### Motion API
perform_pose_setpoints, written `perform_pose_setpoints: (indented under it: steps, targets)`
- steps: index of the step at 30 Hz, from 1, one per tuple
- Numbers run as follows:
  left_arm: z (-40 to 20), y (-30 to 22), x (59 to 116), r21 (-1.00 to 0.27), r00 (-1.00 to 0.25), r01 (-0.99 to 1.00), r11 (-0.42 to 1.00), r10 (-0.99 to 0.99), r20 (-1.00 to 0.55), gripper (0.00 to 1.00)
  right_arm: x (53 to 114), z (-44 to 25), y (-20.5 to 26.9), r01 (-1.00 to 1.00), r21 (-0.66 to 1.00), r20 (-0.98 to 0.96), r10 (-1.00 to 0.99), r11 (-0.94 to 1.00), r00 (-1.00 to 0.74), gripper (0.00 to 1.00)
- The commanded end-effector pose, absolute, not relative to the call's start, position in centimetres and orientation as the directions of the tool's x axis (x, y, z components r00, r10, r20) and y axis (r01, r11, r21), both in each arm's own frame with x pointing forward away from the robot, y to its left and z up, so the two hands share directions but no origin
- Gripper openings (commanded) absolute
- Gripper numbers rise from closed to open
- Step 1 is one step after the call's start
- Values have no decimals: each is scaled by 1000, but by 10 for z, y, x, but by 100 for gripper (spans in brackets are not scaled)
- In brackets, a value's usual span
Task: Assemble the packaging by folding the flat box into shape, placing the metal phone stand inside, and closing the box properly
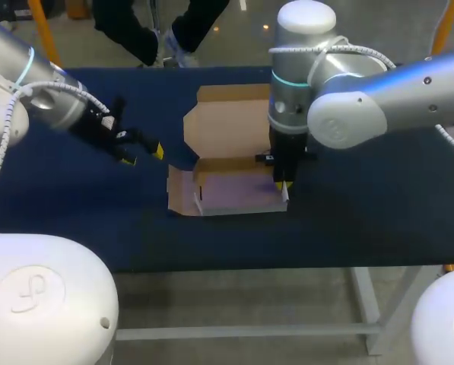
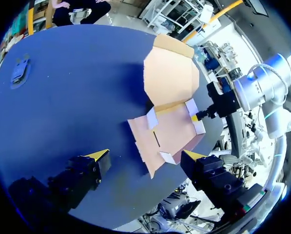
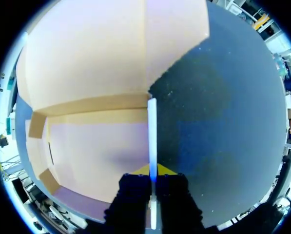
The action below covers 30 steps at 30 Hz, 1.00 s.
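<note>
A brown cardboard box point(image 1: 234, 192) lies half folded in the middle of the blue table, its lid flap point(image 1: 228, 122) open flat behind it. My right gripper point(image 1: 282, 185) points straight down and is shut on the box's right side wall point(image 3: 152, 136), which stands upright as a thin edge between its fingers. The box floor point(image 3: 101, 151) lies to one side of that wall. My left gripper point(image 1: 143, 154) hangs open to the left of the box, apart from it, with the box point(image 2: 172, 131) ahead of its fingers. A small grey object point(image 2: 19, 73), perhaps the phone stand, lies far off on the table.
The blue table top point(image 1: 74, 205) spreads bare to the left and right of the box. The front edge of the table point(image 1: 287, 266) runs just below the box. My right arm point(image 2: 247, 92) rises over the box's right side.
</note>
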<state>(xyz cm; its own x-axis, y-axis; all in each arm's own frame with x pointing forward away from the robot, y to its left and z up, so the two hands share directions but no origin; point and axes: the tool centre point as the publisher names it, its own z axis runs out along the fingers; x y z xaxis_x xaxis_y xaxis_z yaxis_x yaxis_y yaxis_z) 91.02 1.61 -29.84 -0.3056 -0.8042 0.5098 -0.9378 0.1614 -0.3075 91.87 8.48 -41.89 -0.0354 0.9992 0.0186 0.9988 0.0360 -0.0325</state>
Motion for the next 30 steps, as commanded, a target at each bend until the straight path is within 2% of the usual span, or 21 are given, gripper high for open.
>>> perform_pose_setpoints:
  steps: [1, 9, 11, 12, 15, 20, 25, 28, 30]
  targets:
    - [-309, 16, 911, -184, -48, -979, -88, -777, 628, 100, 919, -418, 85, 999, -36, 17, 999, 36, -36, 0]
    - [-331, 10, 919, -173, -52, -981, -83, -752, 657, 100, 919, -418, 85, 999, -36, 17, 999, 36, -36, 0]
    - [-336, 7, 919, -178, -67, -982, -68, -750, 658, 93, 919, -418, 85, 999, -36, 17, 999, 36, -36, 0]
    - [-337, 6, 919, -184, -77, -981, -60, -749, 658, 93, 919, -418, 85, 999, -36, 17, 999, 36, -36, 0]
    - [-342, 2, 919, -203, -114, -979, -29, -749, 653, 78, 919, -418, 85, 999, -36, 17, 999, 36, -36, 0]
    - [-351, -4, 923, -189, -116, -982, -8, -762, 637, 82, 919, -418, 85, 999, -36, 17, 999, 36, -36, 0]
    - [-363, -11, 925, -168, -121, -986, 16, -763, 635, 75, 919, -418, 85, 999, -36, 17, 999, 36, -36, 0]
    - [-369, -15, 924, -155, -121, -988, 28, -765, 632, 60, 919, -418, 85, 999, -36, 17, 999, 36, -36, 0]
    - [-372, -17, 922, -146, -125, -988, 42, -765, 631, 60, 919, -418, 85, 999, -36, 17, 999, 36, -36, 0]
